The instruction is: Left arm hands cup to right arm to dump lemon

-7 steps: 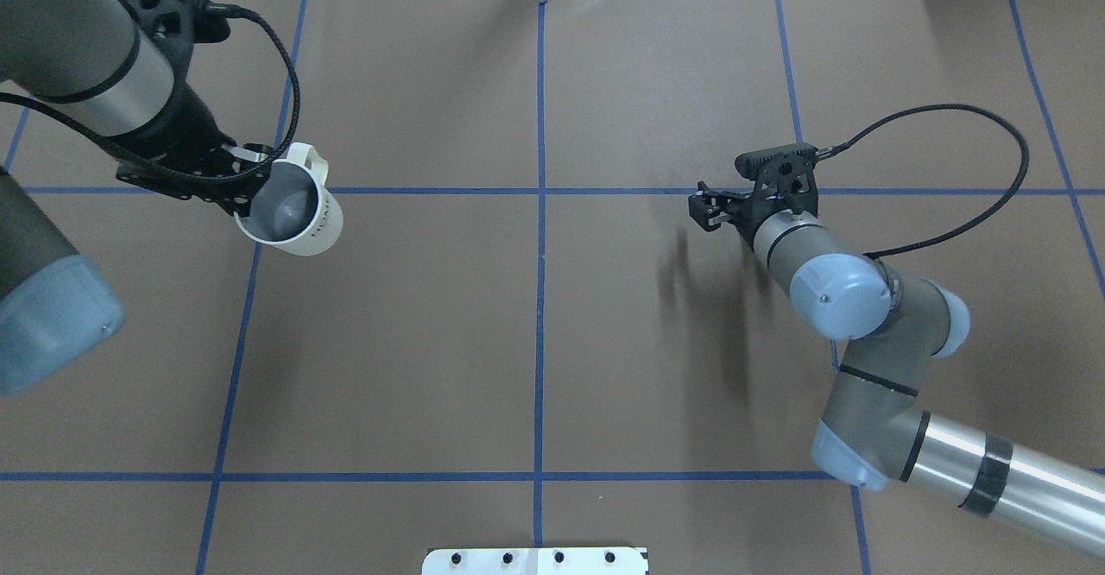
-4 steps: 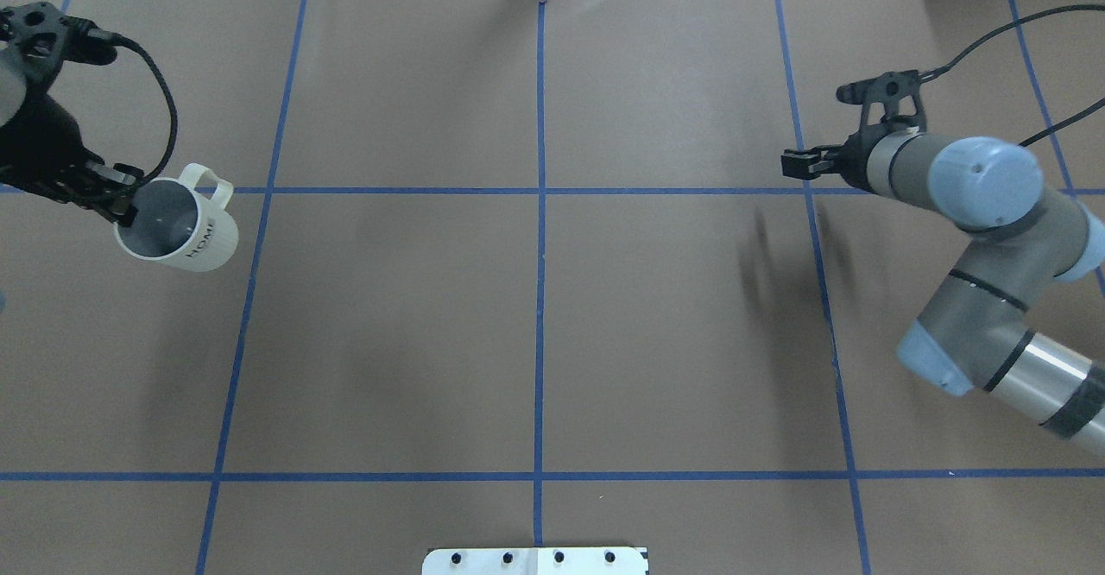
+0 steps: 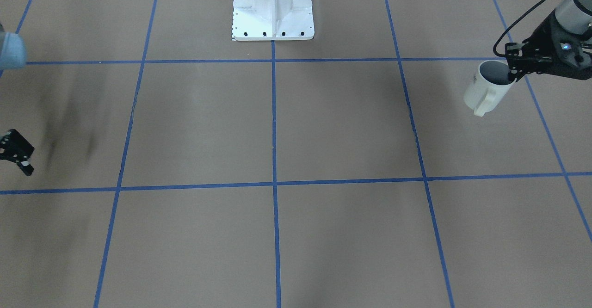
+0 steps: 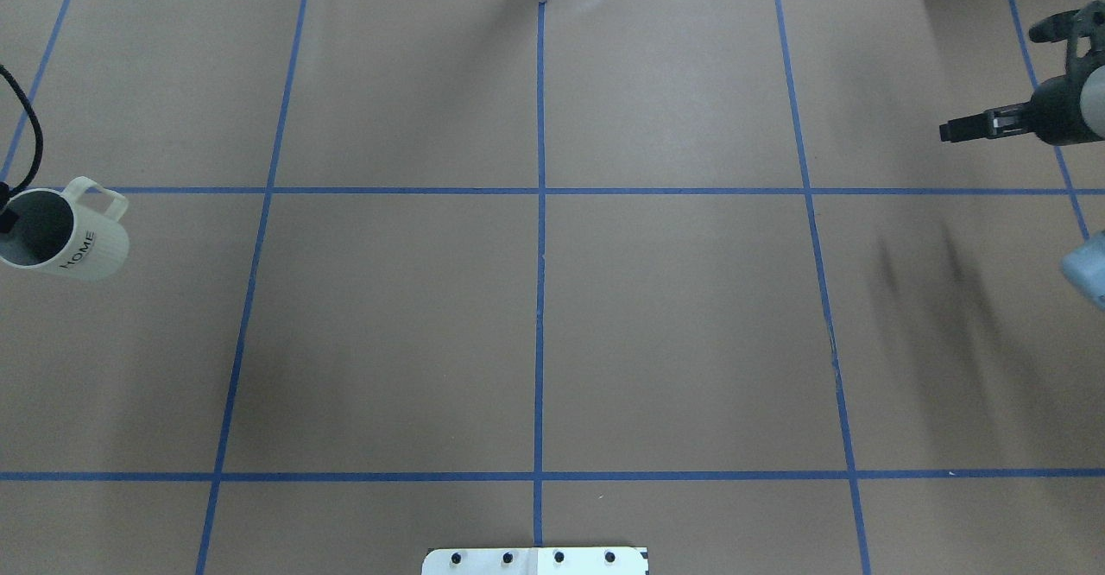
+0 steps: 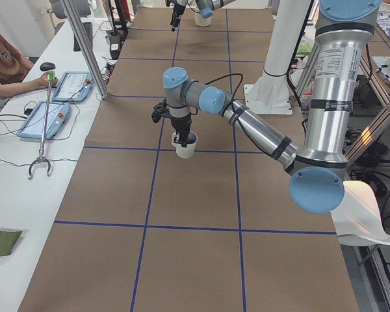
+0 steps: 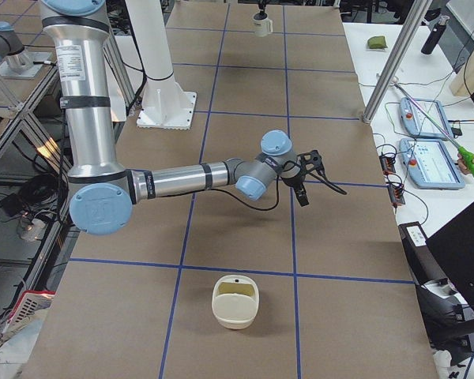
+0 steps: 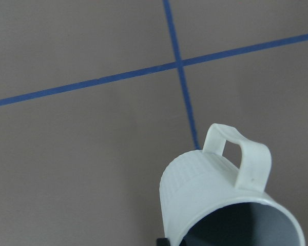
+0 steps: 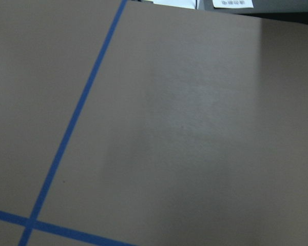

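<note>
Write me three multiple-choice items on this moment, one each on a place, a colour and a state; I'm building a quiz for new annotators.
1. Where is the cup in the overhead view?
A. at the left edge
B. on the centre line
C. at the right edge

2. What colour is the cup's inside?
A. yellow
B. grey
C. blue

3. What state is the cup in?
A. lying on its side, ungripped
B. standing upside down, ungripped
C. gripped at its rim by the left gripper

Answers:
1 A: the cup is cut by that view's left border.
2 B: the overhead and left wrist views show a grey interior inside cream walls.
3 C: the front-facing view shows the black fingers clamped on the rim, with the mouth facing up.
</note>
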`<move>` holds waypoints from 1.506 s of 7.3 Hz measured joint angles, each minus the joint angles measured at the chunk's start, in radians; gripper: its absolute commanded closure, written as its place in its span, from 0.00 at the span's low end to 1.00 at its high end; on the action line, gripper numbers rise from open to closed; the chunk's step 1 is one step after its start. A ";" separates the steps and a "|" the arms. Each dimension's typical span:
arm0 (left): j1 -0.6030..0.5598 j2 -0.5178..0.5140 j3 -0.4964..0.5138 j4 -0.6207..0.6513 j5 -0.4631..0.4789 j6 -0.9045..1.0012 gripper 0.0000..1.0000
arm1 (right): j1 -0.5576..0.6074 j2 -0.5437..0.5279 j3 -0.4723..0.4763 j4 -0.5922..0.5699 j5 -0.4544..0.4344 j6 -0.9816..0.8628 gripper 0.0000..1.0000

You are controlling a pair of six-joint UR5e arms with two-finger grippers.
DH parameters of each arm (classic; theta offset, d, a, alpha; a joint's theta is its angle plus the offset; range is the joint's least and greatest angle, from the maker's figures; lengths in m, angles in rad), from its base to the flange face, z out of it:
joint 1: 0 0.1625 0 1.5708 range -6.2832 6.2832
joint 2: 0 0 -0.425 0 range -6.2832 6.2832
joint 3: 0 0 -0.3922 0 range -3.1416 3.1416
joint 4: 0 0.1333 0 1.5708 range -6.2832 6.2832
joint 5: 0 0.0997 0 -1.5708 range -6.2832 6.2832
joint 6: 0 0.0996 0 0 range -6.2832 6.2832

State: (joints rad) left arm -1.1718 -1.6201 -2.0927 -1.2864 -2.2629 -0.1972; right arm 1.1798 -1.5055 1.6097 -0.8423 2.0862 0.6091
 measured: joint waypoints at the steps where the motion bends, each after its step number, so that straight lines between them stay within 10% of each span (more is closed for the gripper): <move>1: -0.018 0.037 0.010 -0.005 -0.007 0.054 1.00 | 0.059 -0.042 0.015 -0.025 0.067 -0.047 0.00; 5: -0.025 0.082 0.087 -0.041 -0.035 0.087 1.00 | 0.174 -0.170 0.037 -0.076 0.258 -0.140 0.00; 11: -0.012 0.073 0.268 -0.309 -0.089 -0.105 1.00 | 0.210 -0.261 0.054 -0.143 0.312 -0.310 0.00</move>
State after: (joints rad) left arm -1.1840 -1.5472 -1.8243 -1.5952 -2.3521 -0.3026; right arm 1.3894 -1.7669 1.6638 -0.9855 2.3986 0.2990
